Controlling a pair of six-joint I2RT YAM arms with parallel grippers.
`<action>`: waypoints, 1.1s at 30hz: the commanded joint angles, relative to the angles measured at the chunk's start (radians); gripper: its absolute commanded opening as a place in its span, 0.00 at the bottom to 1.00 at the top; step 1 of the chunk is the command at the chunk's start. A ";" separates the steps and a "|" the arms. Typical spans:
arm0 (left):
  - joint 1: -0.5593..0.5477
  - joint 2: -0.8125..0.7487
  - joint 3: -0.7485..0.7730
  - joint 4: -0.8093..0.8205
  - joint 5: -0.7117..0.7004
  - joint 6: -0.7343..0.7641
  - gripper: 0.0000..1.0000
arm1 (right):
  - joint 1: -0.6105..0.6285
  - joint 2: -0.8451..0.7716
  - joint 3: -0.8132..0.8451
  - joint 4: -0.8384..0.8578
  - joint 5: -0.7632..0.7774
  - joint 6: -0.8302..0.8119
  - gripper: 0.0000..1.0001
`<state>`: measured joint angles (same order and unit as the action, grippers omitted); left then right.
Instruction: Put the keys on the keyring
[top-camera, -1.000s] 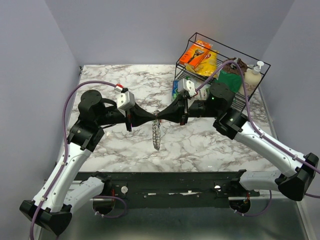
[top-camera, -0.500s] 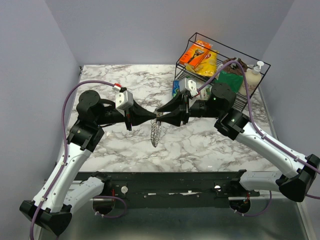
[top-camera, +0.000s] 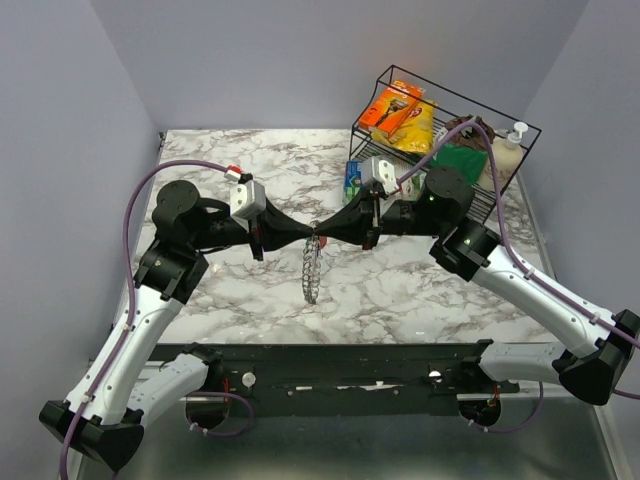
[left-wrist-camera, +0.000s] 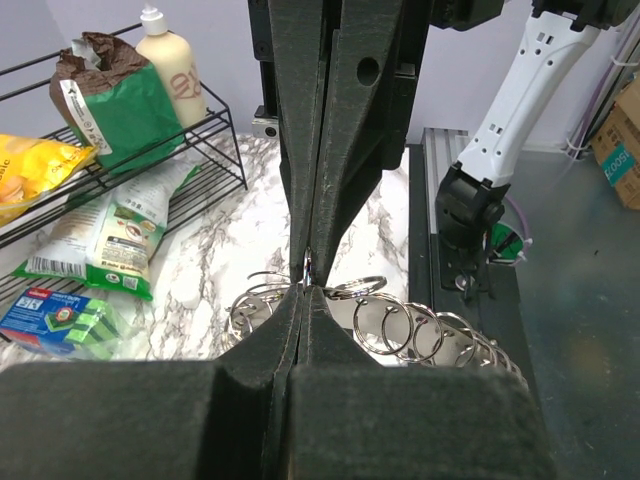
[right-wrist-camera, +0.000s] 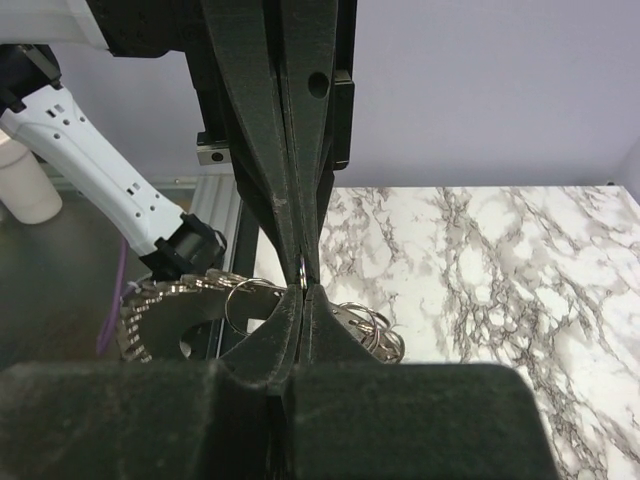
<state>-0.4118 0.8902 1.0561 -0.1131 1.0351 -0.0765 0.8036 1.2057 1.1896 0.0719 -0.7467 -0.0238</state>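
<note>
The keyring (top-camera: 312, 268) hangs over the middle of the marble table (top-camera: 230, 180), its small silver rings hanging in a loop below the two grippers. My left gripper (top-camera: 308, 238) and right gripper (top-camera: 322, 237) meet tip to tip, each shut on the top of the ring's wire. In the left wrist view my gripper (left-wrist-camera: 305, 290) pinches the wire, with small split rings (left-wrist-camera: 400, 325) fanning to the right. In the right wrist view my gripper (right-wrist-camera: 303, 288) grips the same wire. The small rings (right-wrist-camera: 155, 305) fan out to its left.
A black wire rack (top-camera: 500, 130) stands at the back right. It holds an orange box (top-camera: 392, 108), a yellow bag (top-camera: 420, 122), a green bag (top-camera: 462, 160) and a soap bottle (top-camera: 508, 150). A blue-green packet (top-camera: 352, 178) lies beside it.
The right gripper opened beside the ring half a second ago and has shut on it again. The hanging keyring swung slightly. The left gripper kept its hold.
</note>
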 joint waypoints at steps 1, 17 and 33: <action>-0.002 -0.017 0.021 0.072 0.029 -0.009 0.00 | 0.003 0.005 0.004 -0.012 0.000 0.004 0.01; -0.002 0.007 0.113 -0.132 0.003 0.116 0.40 | 0.005 -0.008 0.038 -0.110 0.043 -0.050 0.01; -0.018 0.222 0.409 -0.657 -0.079 0.403 0.66 | 0.002 0.066 0.217 -0.438 0.020 -0.226 0.01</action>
<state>-0.4149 1.0904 1.4216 -0.6067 0.9974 0.2440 0.8036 1.2499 1.3251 -0.2501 -0.7094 -0.1787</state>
